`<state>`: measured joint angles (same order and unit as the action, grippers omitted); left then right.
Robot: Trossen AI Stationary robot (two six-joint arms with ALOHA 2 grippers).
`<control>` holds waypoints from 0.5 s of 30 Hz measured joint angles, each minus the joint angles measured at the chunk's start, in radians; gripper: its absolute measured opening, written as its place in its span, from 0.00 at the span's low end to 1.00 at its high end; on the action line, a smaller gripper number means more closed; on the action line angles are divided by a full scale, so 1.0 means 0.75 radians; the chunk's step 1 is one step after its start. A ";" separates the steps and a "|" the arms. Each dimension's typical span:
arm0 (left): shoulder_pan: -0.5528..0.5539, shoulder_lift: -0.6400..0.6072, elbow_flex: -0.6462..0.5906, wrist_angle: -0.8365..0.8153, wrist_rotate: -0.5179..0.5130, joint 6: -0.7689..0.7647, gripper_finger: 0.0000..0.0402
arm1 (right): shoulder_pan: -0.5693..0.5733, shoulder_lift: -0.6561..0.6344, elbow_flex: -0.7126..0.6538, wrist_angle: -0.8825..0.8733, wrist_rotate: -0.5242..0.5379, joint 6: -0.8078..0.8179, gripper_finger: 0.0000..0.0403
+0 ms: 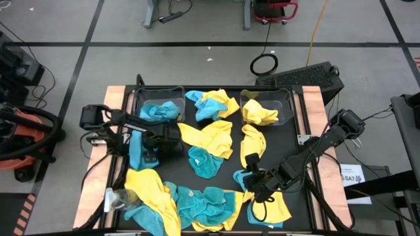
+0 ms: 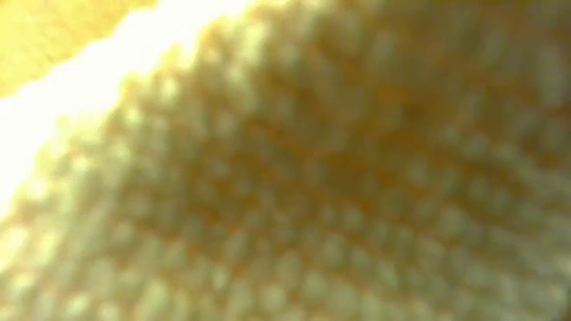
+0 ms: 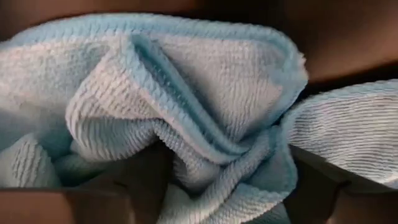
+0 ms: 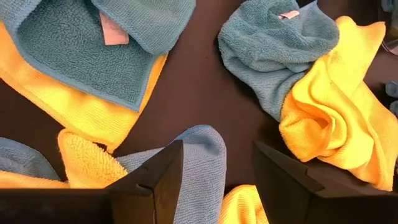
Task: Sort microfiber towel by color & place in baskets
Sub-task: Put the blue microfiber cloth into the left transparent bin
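Towels (image 1: 209, 143), yellow and teal, lie scattered over our black table (image 1: 289, 141), a few already in the two baskets (image 1: 267, 108) at its far edge. We judge them light, limp and grippy, best pinched at a raised fold. Our left gripper (image 1: 152, 141) is closing on a teal towel (image 3: 186, 112). Our right gripper (image 4: 217, 180) hovers spread over a teal fold (image 4: 202, 155).

We see the microfiber towels (image 4: 323, 118) as soft matt cloth w/ fine ribbed loops, yellow and teal. The baskets (image 1: 268, 99) look like clear glossy plastic. The table top (image 4: 199, 81) is dark, smooth, matt; its side edges (image 1: 314, 105) look like pale wood.
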<state>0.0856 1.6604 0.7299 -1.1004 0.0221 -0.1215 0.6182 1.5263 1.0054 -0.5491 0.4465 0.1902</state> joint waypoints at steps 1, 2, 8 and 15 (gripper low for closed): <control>0.000 0.000 0.004 0.005 0.016 0.008 0.59 | 0.000 0.000 0.000 0.000 0.001 0.000 0.45; 0.000 0.001 0.007 0.007 0.029 0.013 0.55 | 0.000 0.000 0.000 0.000 0.001 -0.001 0.45; -0.006 0.002 0.044 0.055 0.084 0.083 0.24 | -0.002 0.000 0.000 0.002 0.002 -0.013 0.45; -0.022 0.002 0.138 0.140 0.062 0.175 0.05 | -0.002 0.000 0.000 0.002 0.003 -0.014 0.45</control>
<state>0.0694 1.6615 0.8332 -0.9951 0.0684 0.0101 0.6170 1.5265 1.0054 -0.5476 0.4485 0.1795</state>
